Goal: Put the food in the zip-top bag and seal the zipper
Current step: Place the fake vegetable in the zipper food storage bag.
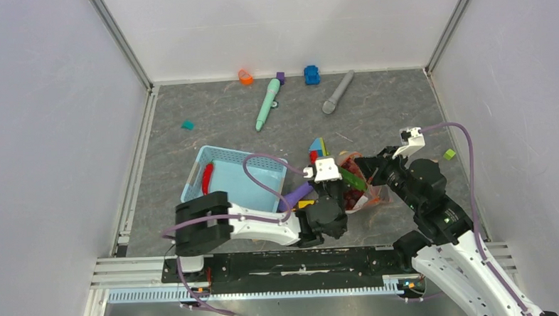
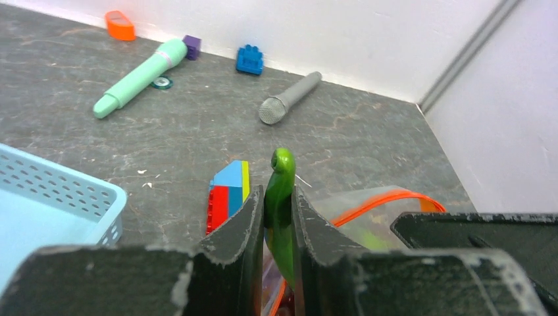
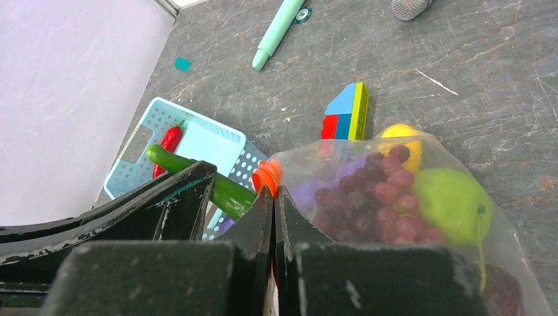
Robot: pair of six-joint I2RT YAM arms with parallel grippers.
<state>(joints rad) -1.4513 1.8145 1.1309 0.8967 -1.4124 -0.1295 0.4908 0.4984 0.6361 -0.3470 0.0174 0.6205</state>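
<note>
My left gripper [image 2: 279,197] is shut on the green vegetable [image 2: 281,191] and holds it over the open mouth of the zip-top bag [image 2: 368,220]. The vegetable also shows in the right wrist view [image 3: 227,189]. My right gripper [image 3: 273,194] is shut on the bag's orange-red zipper [image 3: 266,174] and holds that edge up. Inside the bag [image 3: 309,168] lie grape bunches [image 3: 372,197], a green apple [image 3: 451,201] and a yellow piece [image 3: 398,133]. A red chilli [image 3: 170,139] lies in the light-blue basket [image 3: 204,135]. In the top view both grippers meet at the bag [image 1: 374,195].
Stacked coloured blocks [image 1: 319,148] lie just beyond the bag, and a purple cylinder [image 1: 297,195] lies beside the basket [image 1: 228,181]. A mint pen [image 1: 267,105], a grey microphone [image 1: 338,91] and small blocks [image 1: 311,74] lie near the back wall. A green cube [image 1: 449,153] is at the right.
</note>
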